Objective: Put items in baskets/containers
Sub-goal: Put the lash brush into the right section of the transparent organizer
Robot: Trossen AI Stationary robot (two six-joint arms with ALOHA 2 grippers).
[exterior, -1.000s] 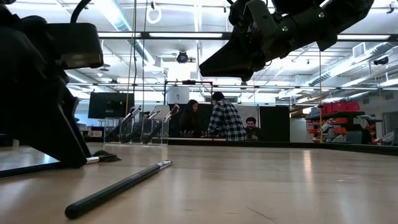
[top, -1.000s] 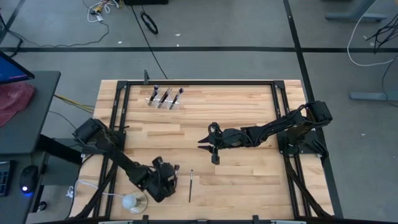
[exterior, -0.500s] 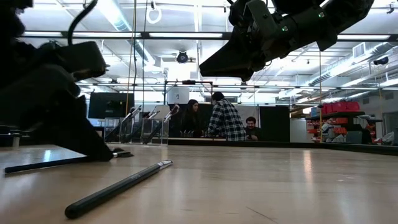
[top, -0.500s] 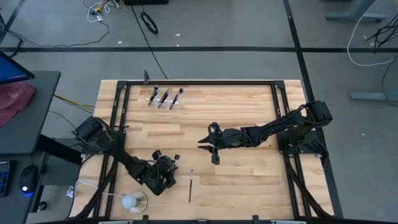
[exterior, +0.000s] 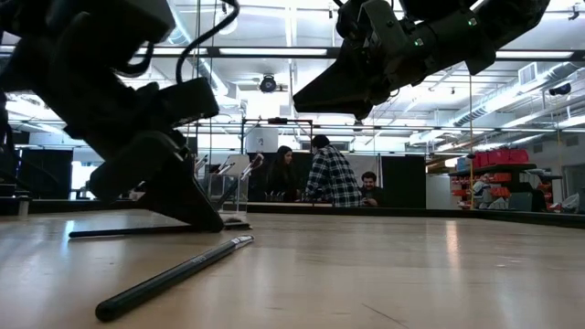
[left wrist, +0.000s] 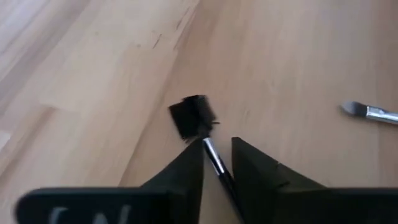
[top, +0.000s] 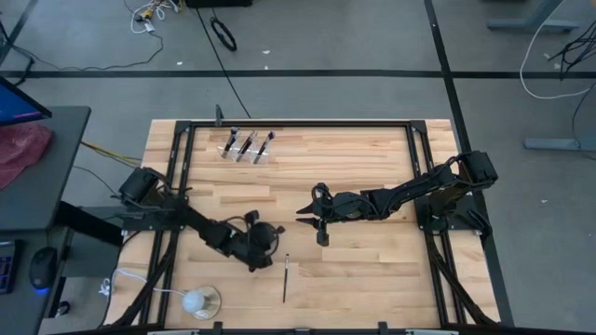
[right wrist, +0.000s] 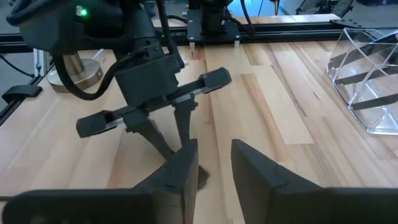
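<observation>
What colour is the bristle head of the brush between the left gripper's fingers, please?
Black bristle head; the left wrist view shows it best.

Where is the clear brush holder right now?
In the high view, the clear holder sits near the table's far edge, left of centre, with brushes in it, away from both arms.

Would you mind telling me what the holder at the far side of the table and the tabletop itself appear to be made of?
The holder looks like clear, glossy plastic, perhaps acrylic: the wood shows through it and its edges catch light. The tabletop looks like pale butcher-block wood with a smooth, faintly satin finish: joined strips with visible grain.
</observation>
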